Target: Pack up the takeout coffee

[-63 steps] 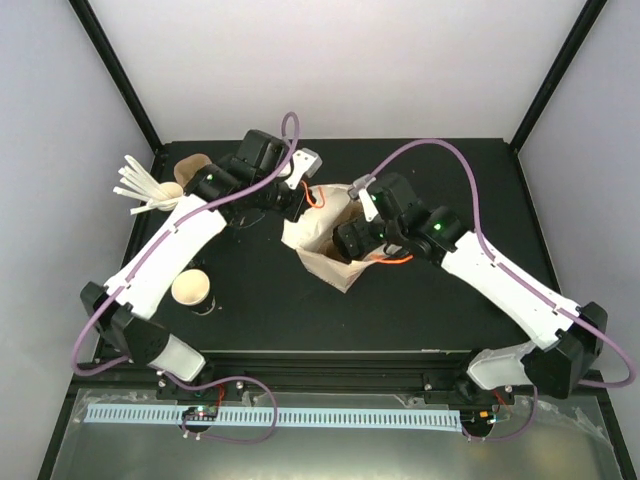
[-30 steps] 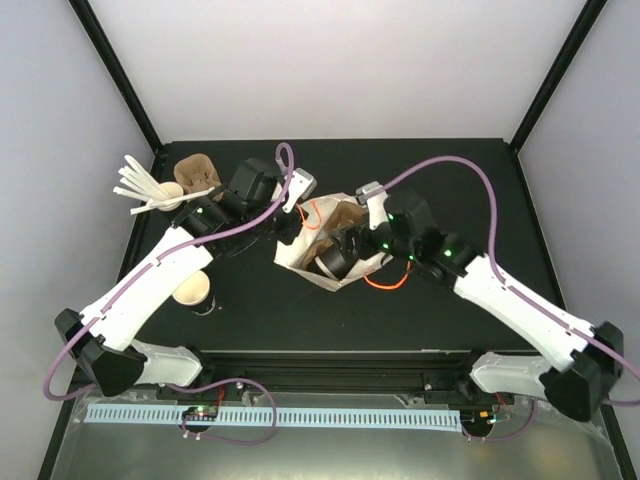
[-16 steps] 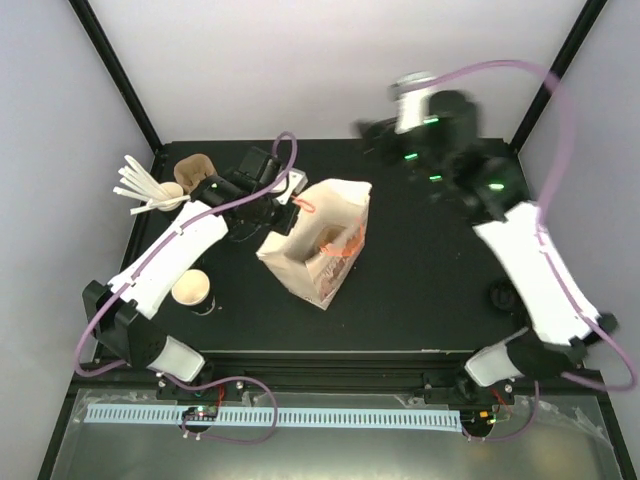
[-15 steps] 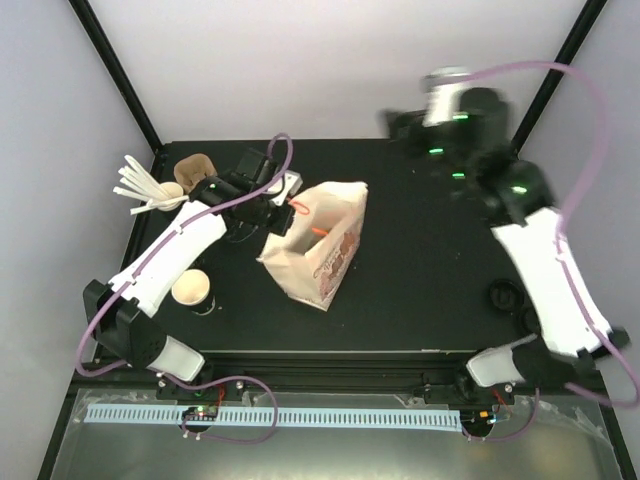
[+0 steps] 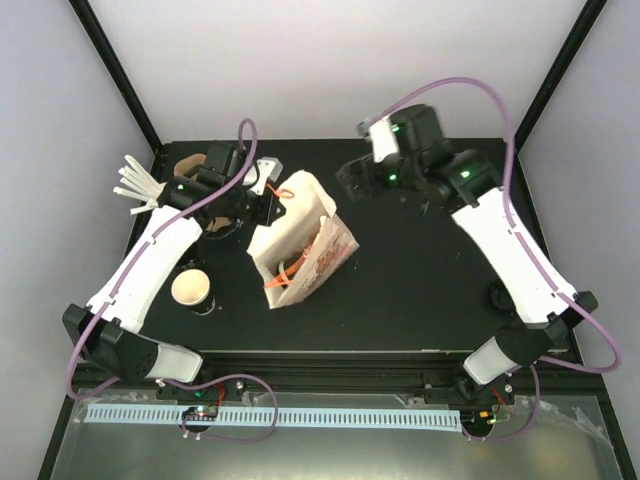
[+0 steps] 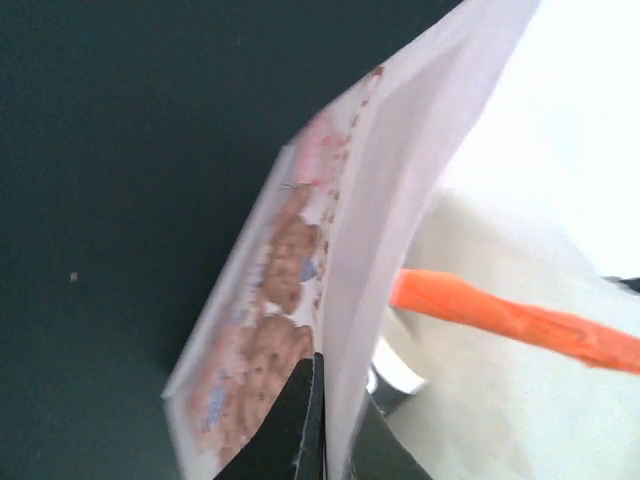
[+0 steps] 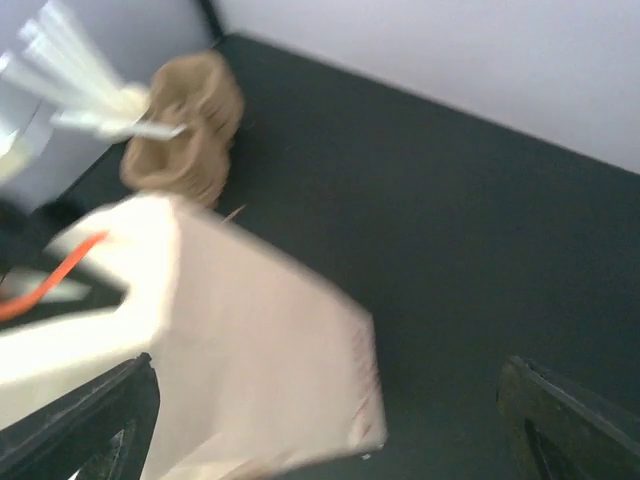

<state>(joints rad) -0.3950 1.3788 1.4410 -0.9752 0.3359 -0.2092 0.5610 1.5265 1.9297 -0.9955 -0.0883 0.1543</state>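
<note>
Lighting softly and evenly from above, casting faint shadows.
Blurring heavily in the right wrist view; blowing out the paper bag [image 6: 400, 190] in the left wrist view.

Bag [image 5: 295, 240] is reading as thin matt paper, cream with a printed face, lightly creased; its handle [image 6: 510, 318] is looking smooth and orange, material unclear. Bench [image 5: 420, 290] is showing matt black. Carrier [image 7: 185, 135] is looking like rough brown pulp. Cup [image 5: 192, 290] is showing a tan paper lining. Arm shells [image 5: 145, 262] are gleaming, glossy white plastic.
</note>
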